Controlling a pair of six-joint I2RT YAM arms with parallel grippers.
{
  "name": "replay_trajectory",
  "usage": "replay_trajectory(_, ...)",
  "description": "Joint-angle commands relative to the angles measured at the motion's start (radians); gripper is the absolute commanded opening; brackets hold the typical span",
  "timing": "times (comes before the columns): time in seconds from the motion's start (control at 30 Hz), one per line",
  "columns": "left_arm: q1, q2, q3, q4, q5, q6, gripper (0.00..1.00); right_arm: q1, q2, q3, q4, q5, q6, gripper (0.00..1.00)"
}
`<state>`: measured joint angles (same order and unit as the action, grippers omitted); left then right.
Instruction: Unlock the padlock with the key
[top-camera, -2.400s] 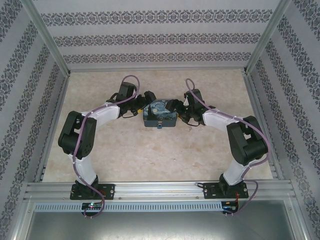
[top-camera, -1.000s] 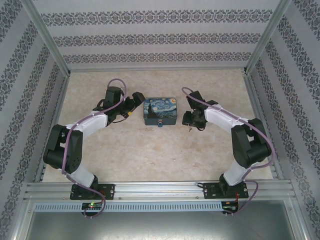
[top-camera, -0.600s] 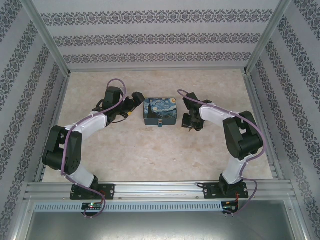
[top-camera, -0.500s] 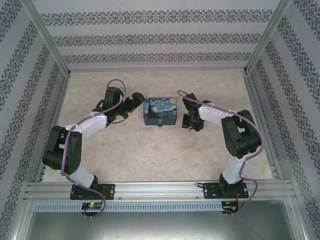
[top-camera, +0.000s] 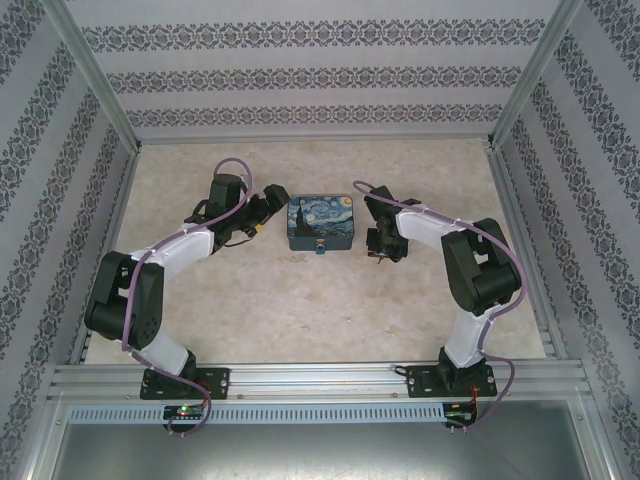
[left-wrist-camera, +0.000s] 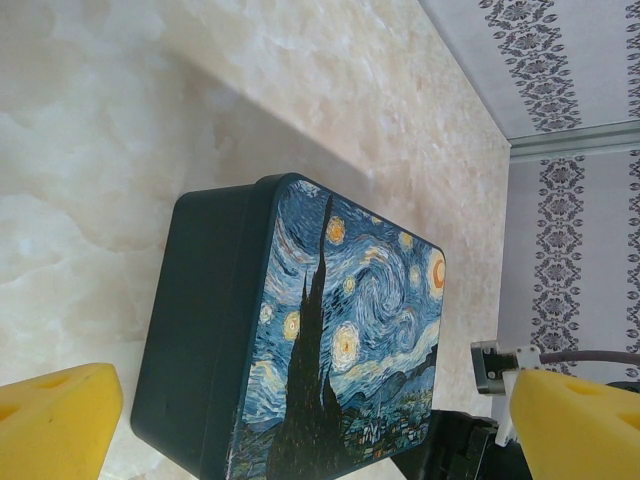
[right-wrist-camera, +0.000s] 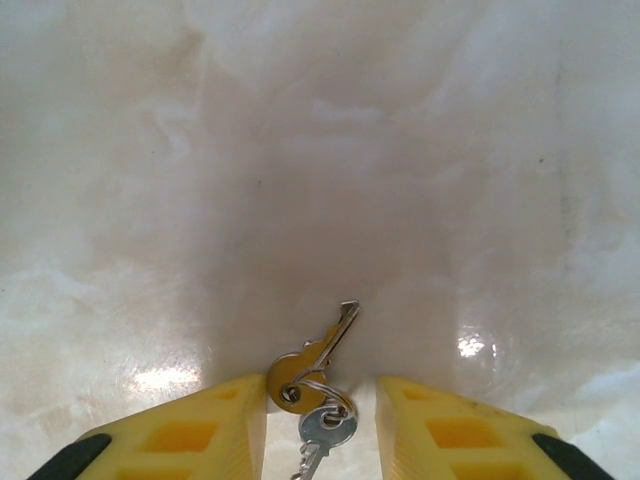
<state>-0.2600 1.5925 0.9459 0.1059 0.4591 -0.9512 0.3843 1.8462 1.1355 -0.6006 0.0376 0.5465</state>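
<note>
The key (right-wrist-camera: 312, 358), brass-coloured, lies flat on the marble table, ringed to a second silver key (right-wrist-camera: 326, 428). My right gripper (right-wrist-camera: 320, 385) is down over them with its yellow fingers (right-wrist-camera: 200, 432) on either side. The left finger touches the brass key's head and a gap remains at the right finger. In the top view, the right gripper (top-camera: 379, 246) sits just right of the swirl-painted box (top-camera: 320, 222). The tiny blue padlock (top-camera: 320, 250) hangs at the box's near face. My left gripper (top-camera: 268, 207) stands wide open just left of the box (left-wrist-camera: 330, 330), with nothing in it.
The marble table (top-camera: 300, 320) stretches bare towards the arm bases. Patterned walls and aluminium posts (top-camera: 100, 90) enclose it on three sides. The right arm's black link (left-wrist-camera: 450, 455) shows beyond the box in the left wrist view.
The right gripper has moved down and right, away from the box, and its jaws have narrowed around the keys. The left arm drew back from the box earlier and has since stayed still.
</note>
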Motion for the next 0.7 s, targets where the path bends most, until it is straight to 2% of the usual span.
replay_trajectory(0.0,0.003,-0.024,-0.015,0.040,0.006,-0.008,1.00,0.010,0.070,0.000,0.038,-0.006,-0.012,0.30)
replay_trajectory(0.17,0.002,-0.025,-0.014,0.041,0.009,-0.011,1.00,0.009,0.085,0.001,0.042,-0.010,-0.020,0.22)
replay_trajectory(0.37,0.001,-0.030,-0.016,0.040,0.018,-0.012,1.00,0.007,0.062,-0.021,0.055,-0.025,-0.026,0.00)
replay_trajectory(0.67,0.001,-0.044,-0.021,0.040,0.026,-0.015,1.00,-0.004,-0.098,-0.085,0.092,-0.078,0.014,0.00)
